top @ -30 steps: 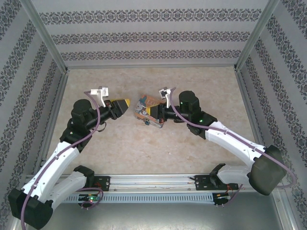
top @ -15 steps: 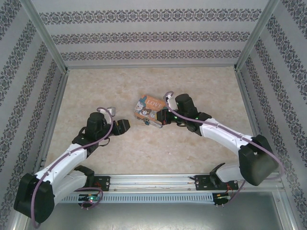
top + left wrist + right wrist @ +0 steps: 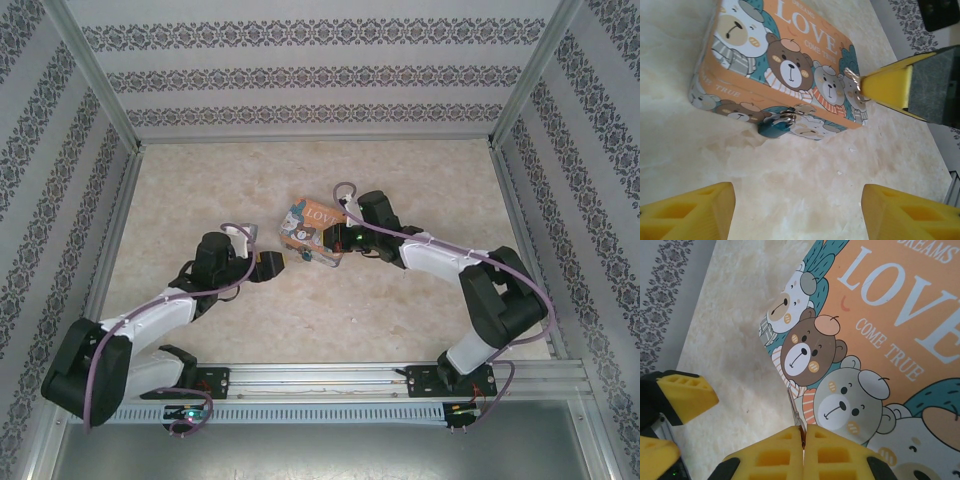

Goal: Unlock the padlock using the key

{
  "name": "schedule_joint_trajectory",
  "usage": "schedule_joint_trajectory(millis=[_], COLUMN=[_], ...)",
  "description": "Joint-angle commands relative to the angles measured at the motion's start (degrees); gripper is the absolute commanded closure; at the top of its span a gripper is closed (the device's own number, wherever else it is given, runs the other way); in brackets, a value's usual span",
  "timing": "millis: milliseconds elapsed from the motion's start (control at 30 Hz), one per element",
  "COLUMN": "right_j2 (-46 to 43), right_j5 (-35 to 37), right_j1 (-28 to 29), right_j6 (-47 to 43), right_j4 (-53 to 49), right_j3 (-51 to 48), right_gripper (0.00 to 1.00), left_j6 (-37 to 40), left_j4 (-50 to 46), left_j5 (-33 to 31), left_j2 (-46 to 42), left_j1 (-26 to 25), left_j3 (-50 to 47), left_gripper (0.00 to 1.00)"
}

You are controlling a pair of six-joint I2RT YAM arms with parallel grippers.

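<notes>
At the left of the worktop [image 3: 200, 180], the left pincer [image 3: 272, 266] lies low and points toward the tin [image 3: 790, 60]. Its two yellow fingers [image 3: 690, 210] stand wide apart with nothing between them. Ahead of it, in line with the gap between the fingers but apart from them, is the padlock [image 3: 774, 128]. Its teal body rests at the foot of the tin's near wall and its silvery shackle is hooked through the tin's clasp. The keyhole cannot be seen.

The padlock looks like hard, smooth metal: light, stiff, not fragile. It is probably free to swing on its shackle, so it would likely turn away from any push. The best hold seems to be across the flat sides of the body, pinched squarely, leaving the underside free for the key. Being so small and slick, it may slip out of a skewed grip.

Further right, the tin sits flat, lid up. Over the lid's edge, by the printed bears, is the right pincer [image 3: 803, 431], its fingers pressed together on the key [image 3: 795, 410]. The thin dark blade sticks out from the tips toward the tin's rim. The key looks stiff but slender, so it could twist between the pads if it meets the lock off-line.

The key is near the padlock but above it, over the lid, not touching it. The padlock thus lies between the two pincers, closer to the right one.
</notes>
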Motion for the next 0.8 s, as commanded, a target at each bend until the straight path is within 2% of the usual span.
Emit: schedule_joint_trajectory(millis=[0, 367, 767], right_j2=[1.71, 5.13, 8.54], right_j5=[-2.28, -3.64, -5.59], right_j1=[-0.4, -1.06, -1.51], right_j6=[2.35, 3.15, 2.54], right_j4=[5.61, 8.59, 7.65], right_j3=[1.0, 0.4, -2.2], right_gripper=[1.0, 1.0, 1.0], left_j6=[1.76, 0.97, 1.45], left_j4=[8.73, 19.78, 26.5], left_j5=[0.34, -0.18, -0.27], left_j2=[2.28, 11.9, 21.63], left_j1=[-1.37, -4.03, -5.88], left_j3=[-0.88, -0.01, 1.96], left_gripper=[0.33, 0.33, 0.32])
